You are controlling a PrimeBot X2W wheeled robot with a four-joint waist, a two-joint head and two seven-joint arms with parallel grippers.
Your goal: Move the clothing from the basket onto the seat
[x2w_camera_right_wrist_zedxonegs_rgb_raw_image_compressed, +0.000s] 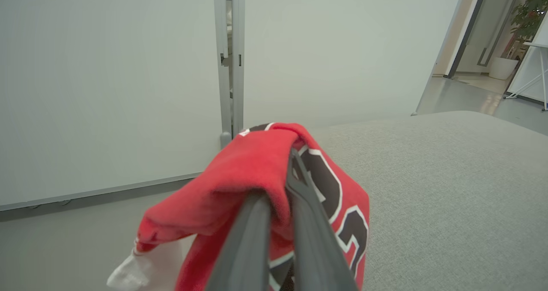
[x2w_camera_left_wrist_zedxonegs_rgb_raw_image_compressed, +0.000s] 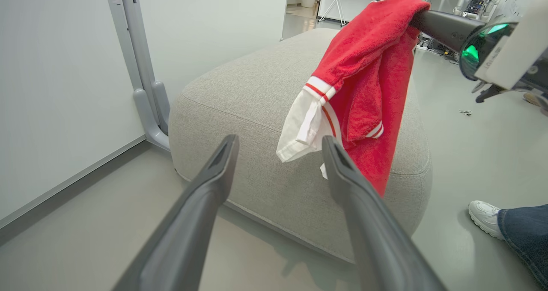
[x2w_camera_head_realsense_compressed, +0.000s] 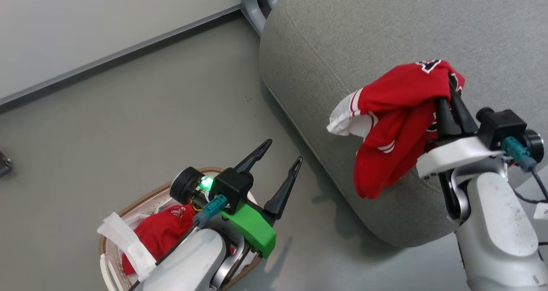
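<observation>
A red jersey [x2w_camera_head_realsense_compressed: 394, 120] with white trim and black numerals hangs over the near edge of the grey seat [x2w_camera_head_realsense_compressed: 364, 38], with my right gripper [x2w_camera_head_realsense_compressed: 449, 87] shut on its top fold. The right wrist view has the jersey [x2w_camera_right_wrist_zedxonegs_rgb_raw_image_compressed: 252, 171] pinched between the two fingers above the seat [x2w_camera_right_wrist_zedxonegs_rgb_raw_image_compressed: 449, 188]. A second red garment [x2w_camera_head_realsense_compressed: 160, 233] with white lettering lies in the white basket [x2w_camera_head_realsense_compressed: 141, 201] on the floor at the lower left. My left gripper [x2w_camera_head_realsense_compressed: 284, 152] is open and empty above the basket's far side, pointing toward the seat [x2w_camera_left_wrist_zedxonegs_rgb_raw_image_compressed: 257, 107] and the hanging jersey [x2w_camera_left_wrist_zedxonegs_rgb_raw_image_compressed: 364, 77].
A white strip attached to my left arm sticks out over the basket. A pale wall with a grey upright post [x2w_camera_head_realsense_compressed: 257, 4] stands behind the seat. A person's white shoe [x2w_camera_left_wrist_zedxonegs_rgb_raw_image_compressed: 486, 218] and jeans leg are on the floor to the right of the seat.
</observation>
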